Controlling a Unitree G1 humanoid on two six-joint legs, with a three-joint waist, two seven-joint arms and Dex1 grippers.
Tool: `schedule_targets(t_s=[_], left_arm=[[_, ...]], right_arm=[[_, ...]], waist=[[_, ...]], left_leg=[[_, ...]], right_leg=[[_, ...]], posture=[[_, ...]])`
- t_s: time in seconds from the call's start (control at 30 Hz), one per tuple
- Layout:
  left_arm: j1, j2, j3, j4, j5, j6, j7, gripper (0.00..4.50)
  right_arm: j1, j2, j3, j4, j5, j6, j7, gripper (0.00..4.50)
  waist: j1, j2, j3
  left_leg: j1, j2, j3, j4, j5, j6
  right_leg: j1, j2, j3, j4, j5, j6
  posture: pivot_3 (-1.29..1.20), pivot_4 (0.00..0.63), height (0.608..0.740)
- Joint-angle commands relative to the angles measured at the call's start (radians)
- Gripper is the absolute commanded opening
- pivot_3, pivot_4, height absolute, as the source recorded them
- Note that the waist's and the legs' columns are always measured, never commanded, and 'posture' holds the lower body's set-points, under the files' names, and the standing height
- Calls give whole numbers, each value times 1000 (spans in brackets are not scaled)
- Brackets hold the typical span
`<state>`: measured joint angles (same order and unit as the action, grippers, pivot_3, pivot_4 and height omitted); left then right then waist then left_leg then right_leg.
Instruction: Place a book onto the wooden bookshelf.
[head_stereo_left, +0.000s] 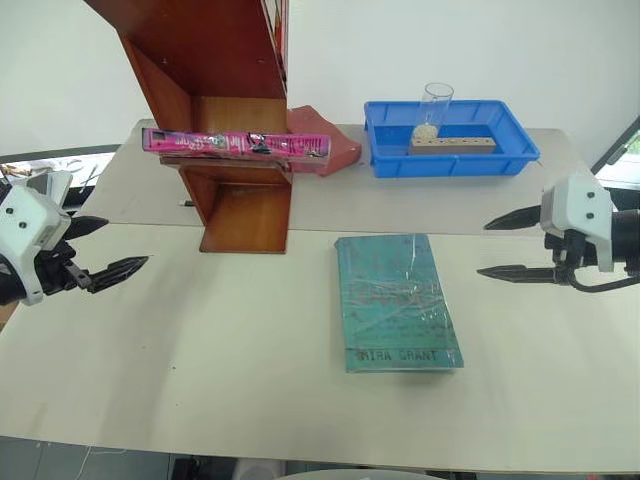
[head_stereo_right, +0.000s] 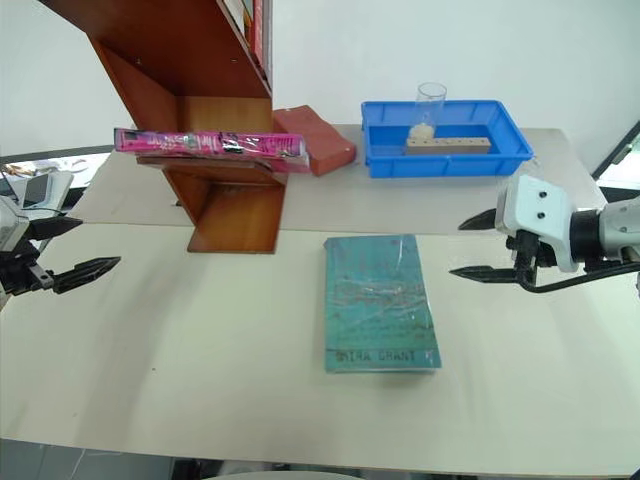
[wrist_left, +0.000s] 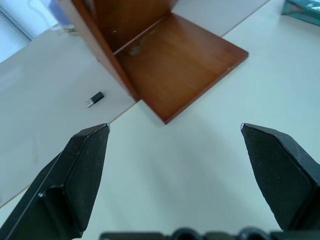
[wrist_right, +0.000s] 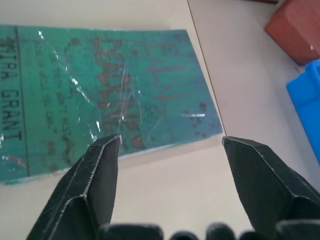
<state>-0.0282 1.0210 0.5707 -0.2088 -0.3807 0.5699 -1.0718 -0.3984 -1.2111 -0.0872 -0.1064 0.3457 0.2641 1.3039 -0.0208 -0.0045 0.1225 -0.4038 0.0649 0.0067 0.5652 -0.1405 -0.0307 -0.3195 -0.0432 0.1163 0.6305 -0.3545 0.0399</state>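
Observation:
The bright pink book (head_stereo_left: 235, 144) lies flat on a shelf board of the wooden bookshelf (head_stereo_left: 245, 215), its ends jutting out past both side panels. No gripper touches it. My left gripper (head_stereo_left: 126, 242) hovers open above the table, left of the bookshelf's base, with nothing between its fingers. The left wrist view has the bookshelf's bottom board (wrist_left: 175, 70) ahead of it. My right gripper (head_stereo_left: 484, 248) stands open and empty at the right, beside the teal-green book (head_stereo_left: 395, 300), which lies flat on the table. That book's corner (wrist_right: 110, 95) lies just past the fingers in the right wrist view.
A blue tray (head_stereo_left: 385, 160) at the back right holds a wooden block (head_stereo_left: 452, 145) and a clear glass (head_stereo_left: 432, 110). A brick-red block (head_stereo_left: 335, 150) lies between tray and bookshelf. A small black object (wrist_left: 95, 99) lies on the table beside the bookshelf's base.

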Motion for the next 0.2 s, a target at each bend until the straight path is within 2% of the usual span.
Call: schedule_targets(t_s=[0.03, 0.2], left_arm=[[15, 21, 38, -23, -24, -18, -18, 4500], [24, 23, 34, -10, -37, -17, -25, 4500]], right_arm=[[-4, -12, -49, -10, -1, -22, 3, 3620], [3, -12, -62, -19, -2, -17, 2, 3620]], waist=[[-1, 0, 0], [-3, 0, 0]], left_leg=[[0, 0, 0, -1, 0, 0], [1, 1, 0, -2, 0, 0]], right_leg=[[0, 0, 0, 0, 0, 0], [0, 1, 0, 0, 0, -1]], posture=[[0, 150, 725], [0, 150, 725]])
